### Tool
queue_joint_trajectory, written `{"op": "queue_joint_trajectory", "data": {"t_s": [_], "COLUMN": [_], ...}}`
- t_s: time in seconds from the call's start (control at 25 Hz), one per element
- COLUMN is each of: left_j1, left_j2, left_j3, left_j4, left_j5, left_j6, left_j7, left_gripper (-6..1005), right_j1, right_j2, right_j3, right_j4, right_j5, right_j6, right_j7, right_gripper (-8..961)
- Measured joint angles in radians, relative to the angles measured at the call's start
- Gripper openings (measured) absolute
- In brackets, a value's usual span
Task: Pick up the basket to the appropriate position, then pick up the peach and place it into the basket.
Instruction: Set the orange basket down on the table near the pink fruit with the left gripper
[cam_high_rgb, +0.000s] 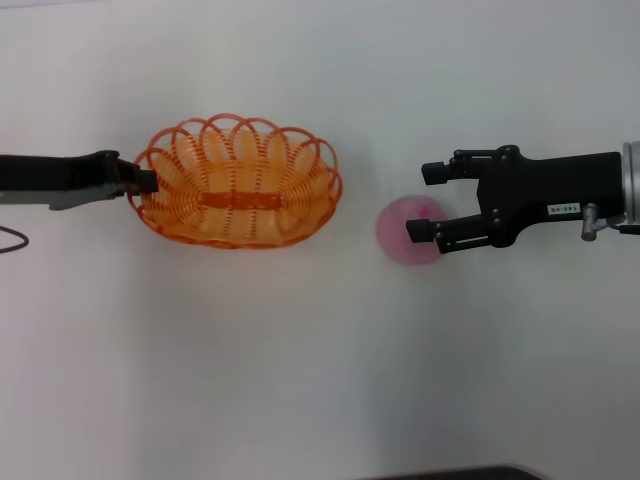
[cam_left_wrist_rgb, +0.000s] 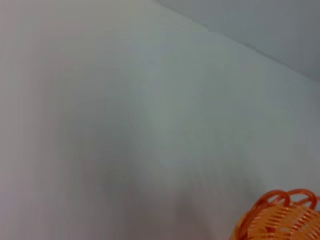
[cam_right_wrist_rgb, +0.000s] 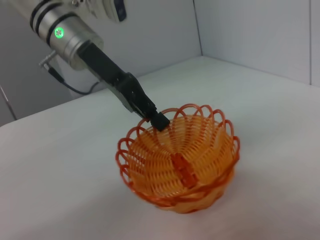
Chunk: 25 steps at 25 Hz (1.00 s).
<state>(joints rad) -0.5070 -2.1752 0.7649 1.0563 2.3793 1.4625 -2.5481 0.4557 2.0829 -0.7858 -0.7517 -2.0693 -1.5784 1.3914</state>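
Observation:
The orange openwork basket (cam_high_rgb: 238, 182) sits empty on the white table, left of centre. My left gripper (cam_high_rgb: 148, 182) reaches in from the left and is shut on the basket's left rim; the right wrist view shows its dark tip (cam_right_wrist_rgb: 159, 121) pinching the rim of the basket (cam_right_wrist_rgb: 179, 162). A piece of the basket's rim (cam_left_wrist_rgb: 280, 220) shows in the left wrist view. The pink peach (cam_high_rgb: 396, 232) lies to the right of the basket. My right gripper (cam_high_rgb: 424, 202) is open at the peach's right side, one finger across the peach and the other beyond it.
A dark cable loop (cam_high_rgb: 12, 238) lies at the table's left edge. A dark object (cam_high_rgb: 450, 474) pokes in at the near edge. Grey walls (cam_right_wrist_rgb: 250, 30) stand behind the table.

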Motion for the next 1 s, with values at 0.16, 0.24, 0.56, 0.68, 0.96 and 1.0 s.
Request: {"op": "queue_joint_trajectory", "data": {"t_s": [0.16,0.24,0.56,0.68,0.96,1.0], "left_j1": [0.039,0.048,0.094,0.105,0.125,0.125], "left_j2": [0.0,0.0,0.0,0.0,0.0,0.0], "left_j3": [0.063,0.079,0.144,0.163,0.202,0.204], "left_j4": [-0.007,-0.013,-0.036,-0.044,-0.052,-0.052], "left_j5": [-0.027,-0.044,-0.108,-0.122,-0.13,-0.129], "left_j6": [-0.054,-0.063,-0.118,-0.141,-0.214,-0.217], "left_j7": [-0.022,-0.028,-0.04,-0.041,-0.055,-0.055], "left_gripper": [55,55,56,55,55,56], "right_j1": [0.001,0.001,0.001,0.0,0.001,0.001], "right_j2": [0.0,0.0,0.0,0.0,0.0,0.0], "right_j3": [0.001,0.002,0.008,0.009,0.009,0.009], "right_j4": [0.0,0.0,0.0,0.0,0.0,0.0], "right_j5": [0.0,0.0,0.0,0.0,0.0,-0.001], "right_j6": [0.0,0.002,0.005,0.006,0.007,0.008], "right_j7": [0.01,0.014,0.022,0.022,0.02,0.019], "right_gripper": [878,878,878,878,879,879]}}
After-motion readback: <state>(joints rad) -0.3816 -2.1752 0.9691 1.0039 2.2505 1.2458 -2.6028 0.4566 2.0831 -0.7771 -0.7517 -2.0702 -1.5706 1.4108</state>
